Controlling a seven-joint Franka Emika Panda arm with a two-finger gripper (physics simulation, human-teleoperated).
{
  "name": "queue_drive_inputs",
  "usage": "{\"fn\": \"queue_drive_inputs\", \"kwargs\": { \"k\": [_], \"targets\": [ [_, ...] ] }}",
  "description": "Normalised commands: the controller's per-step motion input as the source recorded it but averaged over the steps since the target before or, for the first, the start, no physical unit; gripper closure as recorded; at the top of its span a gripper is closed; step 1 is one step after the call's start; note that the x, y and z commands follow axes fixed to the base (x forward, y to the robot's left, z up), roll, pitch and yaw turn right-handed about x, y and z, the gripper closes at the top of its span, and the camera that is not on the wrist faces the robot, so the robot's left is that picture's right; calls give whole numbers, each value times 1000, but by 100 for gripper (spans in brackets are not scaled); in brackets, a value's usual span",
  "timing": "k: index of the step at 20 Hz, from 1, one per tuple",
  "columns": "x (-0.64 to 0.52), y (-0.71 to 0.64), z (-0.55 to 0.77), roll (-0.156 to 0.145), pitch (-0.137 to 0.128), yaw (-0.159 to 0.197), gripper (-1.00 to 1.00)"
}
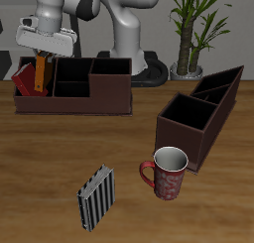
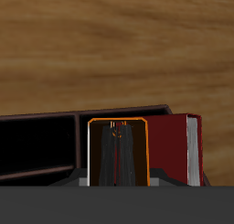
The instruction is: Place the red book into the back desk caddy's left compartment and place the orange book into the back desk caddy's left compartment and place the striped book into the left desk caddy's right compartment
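Note:
The orange book (image 1: pixel 40 75) hangs upright in my gripper (image 1: pixel 43 59), which is shut on it, its lower end dipping into the end cell of the back desk caddy (image 1: pixel 84 100). The red book (image 1: pixel 22 79) stands in that same cell, right beside it. Seen from the wrist, the orange book (image 2: pixel 96 154) is clamped in the gripper (image 2: pixel 117 159) with the red book (image 2: pixel 172 147) next to it, inside the caddy's dark walls (image 2: pixel 37 150). The striped book (image 1: pixel 96 196) stands upright near the table's front edge. The right desk caddy (image 1: pixel 189 133) sits diagonally, its large end cell (image 1: pixel 185 112) empty.
A red patterned mug (image 1: pixel 167 174) stands between the striped book and the diagonal caddy. A potted plant (image 1: pixel 193 29) is at the back, behind that caddy. The robot's base (image 1: pixel 127 34) rises behind the long caddy.

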Motion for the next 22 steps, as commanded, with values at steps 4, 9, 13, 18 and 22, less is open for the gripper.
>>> {"fn": "queue_drive_inputs", "kwargs": {
  "k": [4,9,13,18,22],
  "targets": [
    [-84,152,-14,36,8,14,100],
    [47,19,-209,17,53,1,100],
    [14,-53,-340,-10,74,-13,100],
    [-36,-131,-229,-15,67,-59,100],
    [-132,-139,18,-26,9,-36,100]
  ]
}}
